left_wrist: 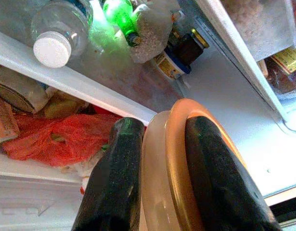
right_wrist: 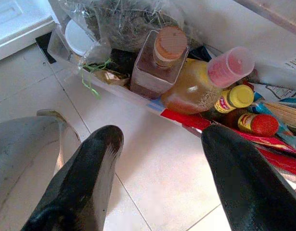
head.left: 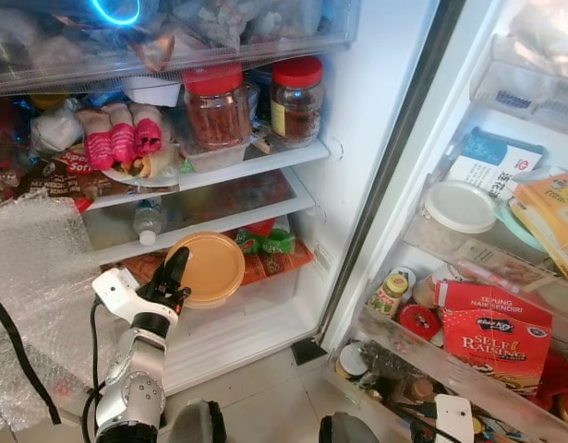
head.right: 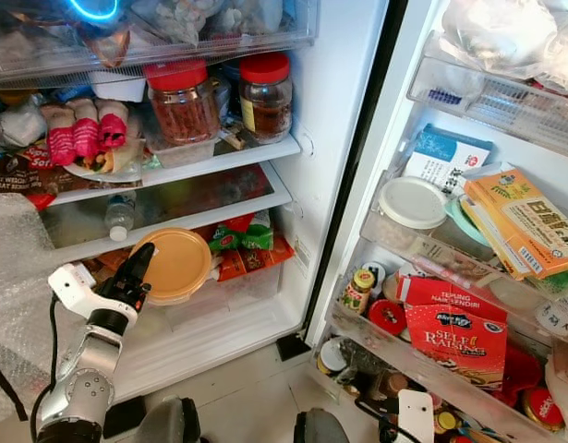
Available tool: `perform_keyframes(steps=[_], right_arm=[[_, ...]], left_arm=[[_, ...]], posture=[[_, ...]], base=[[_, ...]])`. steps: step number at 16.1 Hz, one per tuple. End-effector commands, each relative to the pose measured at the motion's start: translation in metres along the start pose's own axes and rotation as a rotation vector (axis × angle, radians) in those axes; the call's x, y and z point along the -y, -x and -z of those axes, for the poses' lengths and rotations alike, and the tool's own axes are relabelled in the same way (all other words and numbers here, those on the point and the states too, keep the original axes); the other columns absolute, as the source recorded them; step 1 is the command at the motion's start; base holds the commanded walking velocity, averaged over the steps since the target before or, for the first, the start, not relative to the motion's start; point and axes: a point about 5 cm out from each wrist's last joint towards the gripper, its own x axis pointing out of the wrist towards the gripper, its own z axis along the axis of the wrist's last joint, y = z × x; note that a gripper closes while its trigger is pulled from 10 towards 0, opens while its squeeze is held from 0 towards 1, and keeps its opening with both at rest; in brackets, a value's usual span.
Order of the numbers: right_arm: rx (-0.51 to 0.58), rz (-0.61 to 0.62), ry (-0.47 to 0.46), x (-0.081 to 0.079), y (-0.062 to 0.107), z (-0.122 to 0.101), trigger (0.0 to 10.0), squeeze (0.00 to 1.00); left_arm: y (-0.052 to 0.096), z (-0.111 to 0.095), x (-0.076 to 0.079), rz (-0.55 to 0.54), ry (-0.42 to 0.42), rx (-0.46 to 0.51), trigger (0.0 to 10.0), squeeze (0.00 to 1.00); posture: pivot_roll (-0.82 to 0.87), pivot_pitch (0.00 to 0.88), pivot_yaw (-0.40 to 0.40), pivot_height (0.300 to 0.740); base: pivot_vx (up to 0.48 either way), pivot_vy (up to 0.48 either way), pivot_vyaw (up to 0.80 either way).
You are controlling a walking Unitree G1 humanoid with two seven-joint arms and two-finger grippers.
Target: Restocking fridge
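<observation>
Left wrist view: left gripper (left_wrist: 160, 168) clamps the orange-lidded container (left_wrist: 186, 159) by its rim; it might slip out. Right gripper (right_wrist: 160, 159) hangs open, empty.

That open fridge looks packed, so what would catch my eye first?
Likely the round container with an orange lid, gripped on edge by the left end effector in front of the fridge's lower shelves. Above it, two red-lidded jars stand on an upper shelf. On the open door, a red self-raising flour box sits in a rack.
</observation>
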Motion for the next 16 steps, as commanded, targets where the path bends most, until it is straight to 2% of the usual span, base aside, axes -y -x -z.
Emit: perform_keyframes(steps=[1,16], right_arm=[[-0.014,0.007,-0.002,0.0026,0.0007,0.0030,10.0,0.00],[-0.019,0.014,0.001,0.0020,0.0007,0.0037,10.0,0.00]], left_arm=[[0.0011,0.0024,-0.0017,-0.009,-0.016,-0.007,10.0,0.00],[0.0017,0.0040,-0.0026,-0.007,-0.016,-0.014,10.0,0.00]], posture=[[-0.17,0.088,-0.047,0.645],[-0.17,0.085,-0.046,0.645]], base=[[0.000,0.000,0.00],[0.000,0.000,0.00]])
